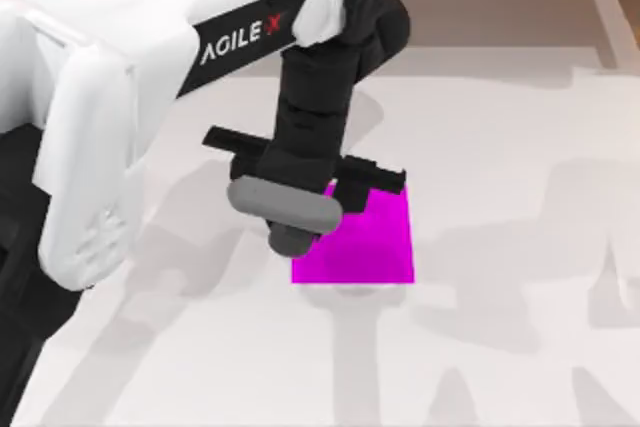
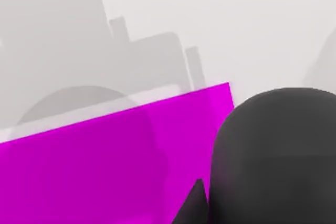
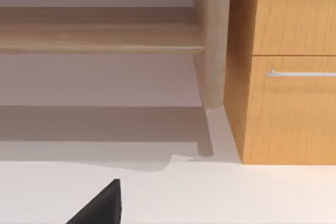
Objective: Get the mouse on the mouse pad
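1. Top view: the left arm (image 1: 150, 77) reaches in from the left and hangs over the middle of the pale table (image 1: 500, 147). Its black pincer bar (image 1: 300, 162) sits above the far left edge of the mouse pad (image 1: 365, 242), the magenta square lying flat near the table's centre. The wrist covers the pad's far left corner. I cannot tell from up here whether the left pincer is open or closed.

2. Left wrist view: the mouse pad (image 2: 105, 166) spreads wide below the camera, flat on the table (image 2: 252, 24). A rounded dark grey body, the mouse (image 2: 275, 156), bulks close to the lens over the pad's corner. A black fingertip (image 2: 193, 205) pokes in just beside it. Whether it grips the mouse, I cannot tell.

3. Right wrist view: the right arm's camera looks off toward a wooden cabinet (image 3: 289, 103) with a drawer handle (image 3: 302, 73) and a wooden leg (image 3: 211, 40). One black fingertip (image 3: 102, 205) shows; pincer state cannot be told.
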Available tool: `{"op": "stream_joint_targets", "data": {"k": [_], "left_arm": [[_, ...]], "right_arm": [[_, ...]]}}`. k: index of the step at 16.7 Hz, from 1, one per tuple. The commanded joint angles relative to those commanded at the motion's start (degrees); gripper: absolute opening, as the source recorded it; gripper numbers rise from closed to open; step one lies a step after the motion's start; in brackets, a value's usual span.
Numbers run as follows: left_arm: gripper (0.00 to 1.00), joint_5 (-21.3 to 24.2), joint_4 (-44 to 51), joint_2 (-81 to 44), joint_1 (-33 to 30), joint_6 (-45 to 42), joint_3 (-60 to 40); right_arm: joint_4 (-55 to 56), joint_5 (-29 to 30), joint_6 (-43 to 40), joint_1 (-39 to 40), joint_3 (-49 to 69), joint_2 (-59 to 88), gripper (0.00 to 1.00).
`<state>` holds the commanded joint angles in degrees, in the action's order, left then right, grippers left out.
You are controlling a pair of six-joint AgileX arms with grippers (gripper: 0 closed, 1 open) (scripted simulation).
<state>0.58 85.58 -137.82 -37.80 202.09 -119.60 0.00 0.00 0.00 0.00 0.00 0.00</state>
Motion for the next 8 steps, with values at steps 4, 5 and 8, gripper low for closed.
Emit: {"op": "stream_joint_targets", "data": {"k": [4, 5, 8], "left_arm": [[0.0, 0.83, -1.24, -1.91, -1.63, 10.87, -6.65], [0.0, 1.01, -1.52, -2.3, -1.9, 12.87, -8.04], [0.0, 1.4, -2.1, -3.16, -2.33, 16.62, -11.02]], "right_arm": [[0.0, 0.0, 0.0, 0.0, 0.0, 0.0, 1.0], [0.0, 0.0, 0.0, 0.0, 0.0, 0.0, 1.0], [0.0, 0.0, 0.0, 0.0, 0.0, 0.0, 1.0]]}}
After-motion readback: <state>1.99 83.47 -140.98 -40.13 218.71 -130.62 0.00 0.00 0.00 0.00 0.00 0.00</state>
